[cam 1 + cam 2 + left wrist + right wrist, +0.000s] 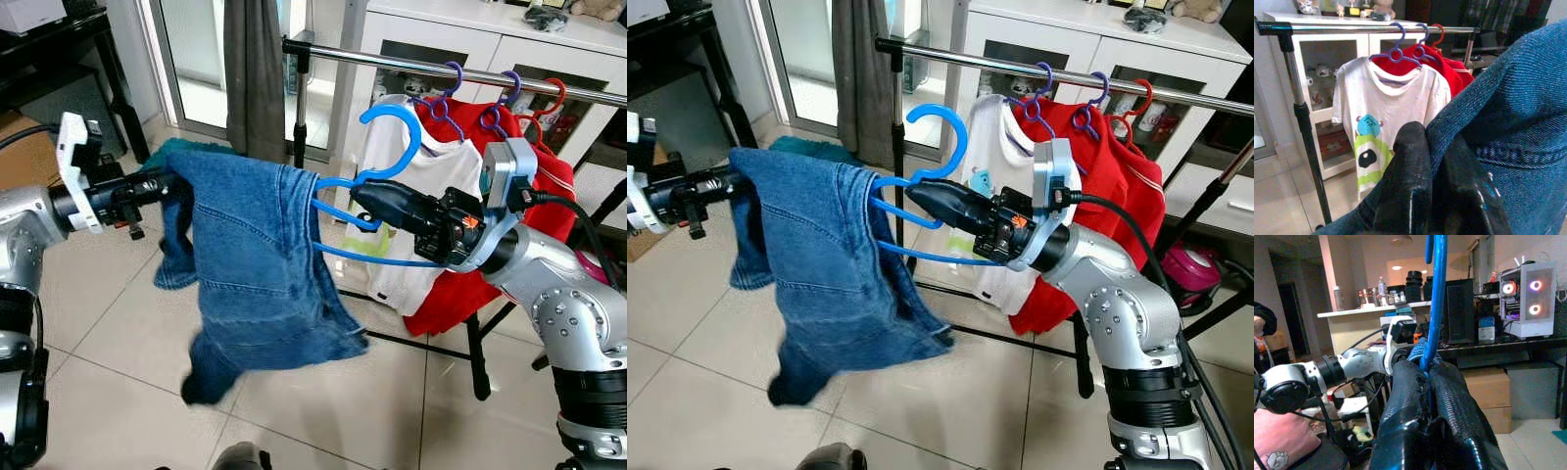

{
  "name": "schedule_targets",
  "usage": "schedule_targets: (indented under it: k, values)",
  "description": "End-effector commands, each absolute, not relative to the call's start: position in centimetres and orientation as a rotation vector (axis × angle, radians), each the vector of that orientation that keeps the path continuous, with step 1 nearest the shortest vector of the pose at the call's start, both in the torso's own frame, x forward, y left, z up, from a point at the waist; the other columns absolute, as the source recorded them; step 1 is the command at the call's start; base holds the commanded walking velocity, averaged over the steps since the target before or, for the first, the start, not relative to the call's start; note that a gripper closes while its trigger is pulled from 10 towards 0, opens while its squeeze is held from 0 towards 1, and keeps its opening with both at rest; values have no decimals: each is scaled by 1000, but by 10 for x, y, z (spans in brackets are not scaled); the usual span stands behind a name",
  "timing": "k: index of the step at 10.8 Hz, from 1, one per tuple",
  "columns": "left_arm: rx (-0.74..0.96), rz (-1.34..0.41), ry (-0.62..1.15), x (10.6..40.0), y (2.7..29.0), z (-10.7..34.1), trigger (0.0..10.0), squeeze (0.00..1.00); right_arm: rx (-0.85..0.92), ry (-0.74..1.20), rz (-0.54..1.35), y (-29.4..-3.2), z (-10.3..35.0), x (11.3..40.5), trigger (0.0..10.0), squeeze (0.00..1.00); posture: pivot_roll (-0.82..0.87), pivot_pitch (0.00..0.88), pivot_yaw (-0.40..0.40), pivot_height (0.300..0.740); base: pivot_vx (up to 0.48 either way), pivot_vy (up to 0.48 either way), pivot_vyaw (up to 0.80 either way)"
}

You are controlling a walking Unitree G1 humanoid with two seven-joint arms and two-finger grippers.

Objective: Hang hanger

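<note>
— What's around me here?
— Pale floor tiles (108, 323) under me, and a white cabinet (509, 44) with glass doors ahead.
— And to my left?
— A grey curtain (253, 69) beside a bright glass door (196, 59), plus a dark desk (59, 39).

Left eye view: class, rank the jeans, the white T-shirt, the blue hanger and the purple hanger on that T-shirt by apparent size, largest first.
1. Jeans, though they hang nearer the camera.
2. White T-shirt, partly hidden by the right pincer.
3. Blue hanger.
4. Purple hanger, farther back and partly hidden.
</note>
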State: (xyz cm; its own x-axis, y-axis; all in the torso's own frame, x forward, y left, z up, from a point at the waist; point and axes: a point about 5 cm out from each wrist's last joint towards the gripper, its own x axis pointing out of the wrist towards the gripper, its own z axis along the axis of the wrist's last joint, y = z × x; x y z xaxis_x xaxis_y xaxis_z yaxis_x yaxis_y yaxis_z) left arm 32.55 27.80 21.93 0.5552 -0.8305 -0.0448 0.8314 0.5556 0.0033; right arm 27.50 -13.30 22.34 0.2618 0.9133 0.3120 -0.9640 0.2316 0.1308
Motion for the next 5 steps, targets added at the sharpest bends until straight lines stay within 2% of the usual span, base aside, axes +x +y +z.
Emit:
schedule_targets:
  k: [1, 3, 5]
  values:
    - [9, -985, 11, 327, 279, 225, 0, 0, 310, -240, 1328, -133, 233, 270, 10000, 0, 23, 0, -6, 740, 0, 0, 0]
    - [-11, -997, 12, 324, 279, 222, 0, 0, 312, -243, 1325, -132, 233, 271, 10000, 0, 23, 0, -7, 740, 0, 0, 0]
    - [-22, -902, -39, 324, 289, 223, 0, 0, 312, -244, 1305, -133, 232, 273, 10000, 0, 22, 0, -4, 740, 0, 0, 0]
